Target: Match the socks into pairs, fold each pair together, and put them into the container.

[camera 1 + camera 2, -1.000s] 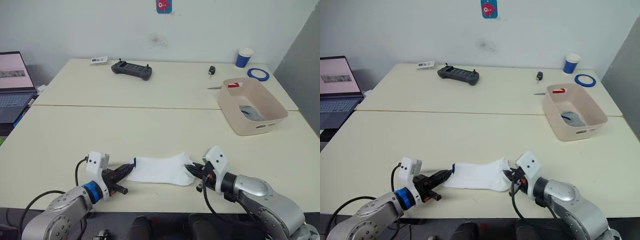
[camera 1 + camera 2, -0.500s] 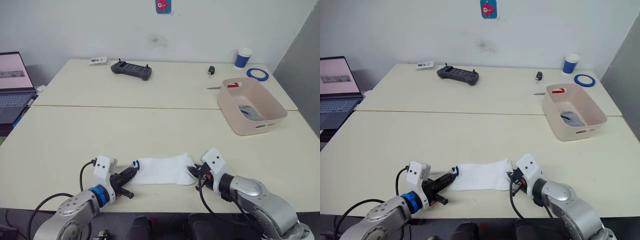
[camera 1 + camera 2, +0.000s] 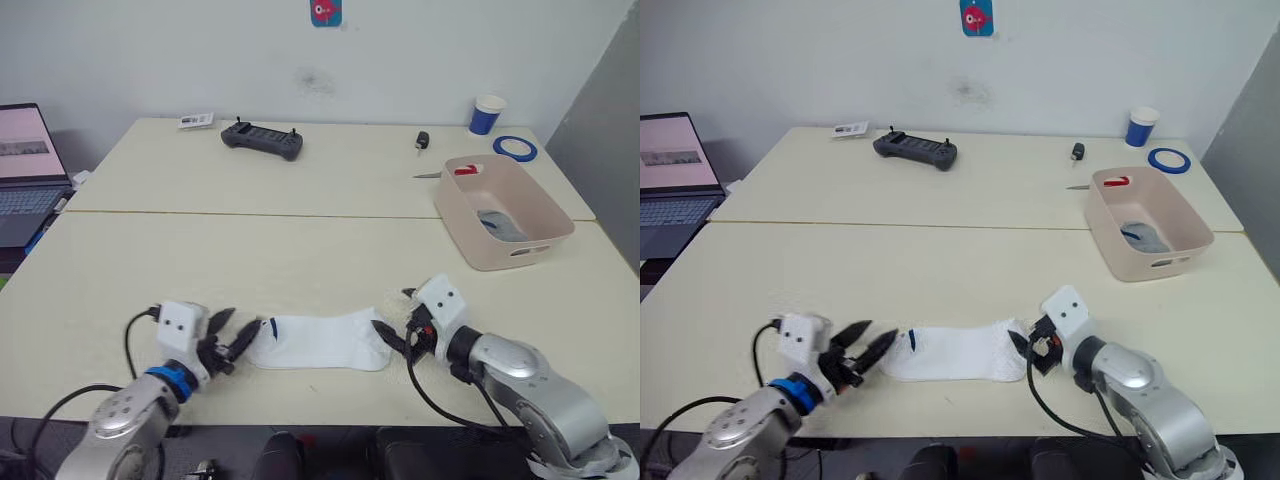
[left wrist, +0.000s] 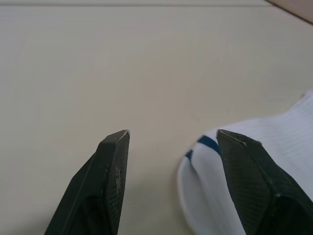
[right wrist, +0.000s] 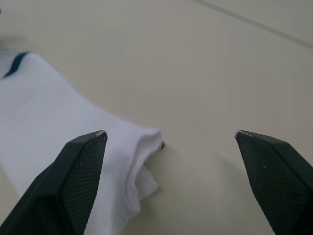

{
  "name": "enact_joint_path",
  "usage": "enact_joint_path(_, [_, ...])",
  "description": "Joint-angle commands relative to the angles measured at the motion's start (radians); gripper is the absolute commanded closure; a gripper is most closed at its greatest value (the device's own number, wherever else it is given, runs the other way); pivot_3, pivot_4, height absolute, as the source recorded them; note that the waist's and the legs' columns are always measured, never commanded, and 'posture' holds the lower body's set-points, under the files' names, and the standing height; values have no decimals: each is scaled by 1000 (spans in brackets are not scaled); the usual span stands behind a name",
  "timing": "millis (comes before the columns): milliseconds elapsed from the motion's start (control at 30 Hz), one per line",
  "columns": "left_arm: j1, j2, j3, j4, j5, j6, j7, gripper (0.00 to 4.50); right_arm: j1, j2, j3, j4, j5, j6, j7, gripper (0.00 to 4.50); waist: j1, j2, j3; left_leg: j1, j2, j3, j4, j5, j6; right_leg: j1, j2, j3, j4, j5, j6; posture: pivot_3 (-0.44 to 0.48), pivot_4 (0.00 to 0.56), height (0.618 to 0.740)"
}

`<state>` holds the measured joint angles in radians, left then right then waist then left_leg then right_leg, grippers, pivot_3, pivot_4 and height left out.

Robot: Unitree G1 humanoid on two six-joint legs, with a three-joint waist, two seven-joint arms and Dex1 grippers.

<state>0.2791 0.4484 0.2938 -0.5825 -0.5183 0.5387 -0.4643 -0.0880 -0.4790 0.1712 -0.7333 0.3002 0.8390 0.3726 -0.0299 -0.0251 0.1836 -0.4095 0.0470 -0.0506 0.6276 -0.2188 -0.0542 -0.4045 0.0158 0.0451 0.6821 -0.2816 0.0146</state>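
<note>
White socks (image 3: 320, 341) with a dark-blue mark lie flat near the table's front edge; the right wrist view shows two layers (image 5: 44, 98) at one end. My left gripper (image 3: 232, 332) is open just left of the marked cuff (image 4: 279, 127), holding nothing. My right gripper (image 3: 397, 316) is open wide at the other end, one finger by the sock's edge. The pale pink container (image 3: 540, 215) stands at the right with a grey sock (image 3: 500, 225) inside.
At the back of the table are a black controller (image 3: 263, 139), a small card (image 3: 197, 120), a blue-and-white cup (image 3: 488, 114), a blue tape roll (image 3: 516, 148) and a small dark object (image 3: 424, 140). A laptop (image 3: 25, 170) sits at the far left.
Both grippers were shut on the ends of the white socks and have opened and let go. The left gripper has drawn back to the left. The socks now rest flat.
</note>
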Motion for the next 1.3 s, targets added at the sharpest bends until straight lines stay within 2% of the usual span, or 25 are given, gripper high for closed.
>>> enact_joint_path(33, [-18, 46, 26, -68, -69, -27, -82, 1740, -44, -4, -6, -57, 36, -73, 65, 3, -1, 0, 0, 0, 0, 0, 0, 0, 0, 0, 0, 0, 0, 0, 0, 0, 150, 740])
enact_joint_path(133, [-83, 131, -44, -40, -29, -68, -184, 2492, -106, 19, 44, -27, 54, -74, 96, 634, -1, 0, 0, 0, 0, 0, 0, 0, 0, 0, 0, 0, 0, 0, 0, 0, 150, 740])
enact_joint_path(333, [-203, 237, -231, 61, 81, -130, -323, 4462, -174, 49, 222, 182, -71, -160, 115, 2809, -2, 0, 0, 0, 0, 1, 0, 0, 0, 0, 0, 0, 0, 0, 0, 0, 150, 740])
enact_joint_path(467, [-240, 273, -319, 179, 146, -115, -366, 4500, -173, 61, 304, 258, -133, -201, 125, 4281, -2, 0, 0, 0, 0, 0, 0, 0, 0, 0, 1, 0, 0, 0, 0, 0, 150, 740])
enact_joint_path(500, [-249, 270, -335, 213, 168, -116, -357, 4500, -171, 64, 308, 271, -144, -202, 123, 4438, -2, 0, 0, 0, 0, 0, -1, 0, 0, 0, 1, 0, 0, 0, 0, 0, 150, 740])
enact_joint_path(667, [-263, 258, -387, 343, 241, -108, -334, 4500, -139, 28, 258, 312, -192, -189, 107, 4438, 0, 0, -1, 0, 0, 0, 0, 0, 0, 0, 0, 0, 0, 0, 0, 0, 150, 740])
enact_joint_path(900, [-246, 235, -387, 351, 245, -107, -314, 4500, -84, -43, 120, 340, -187, -199, 118, 4438, 1, 4, -9, 2, 0, 1, 0, 0, 0, 3, 0, 0, 0, 0, 0, 0, 150, 740])
enact_joint_path(1000, [-260, 214, -336, 298, 187, -128, -326, 4500, -80, -20, 82, 265, -124, -264, 165, 4438, -1, 4, -9, 8, 0, 2, -2, 0, 0, 8, 0, 1, -1, 0, -1, 0, 150, 740])
enact_joint_path(1133, [-278, 251, -290, 202, 125, -135, -395, 4500, -83, -14, 58, 190, -75, -289, 216, 4438, -5, 3, -7, 9, 1, 0, -3, 0, 0, 9, 1, 0, 0, -1, -2, 0, 150, 740])
enact_joint_path(1233, [-302, 291, -276, 129, 48, -74, -450, 4500, -97, -31, 81, 135, -27, -252, 275, 4438, -2, 2, -7, 9, 1, 0, -3, 0, 0, 9, 1, -1, -1, -2, -2, 0, 150, 740])
enact_joint_path(1300, [-315, 308, -317, 137, 81, -87, -470, 4500, -111, -44, 130, 119, -3, -218, 323, 4438, -2, 2, -7, 9, 1, 0, -3, 0, 0, 9, 1, 0, -1, -2, -1, 0, 150, 740])
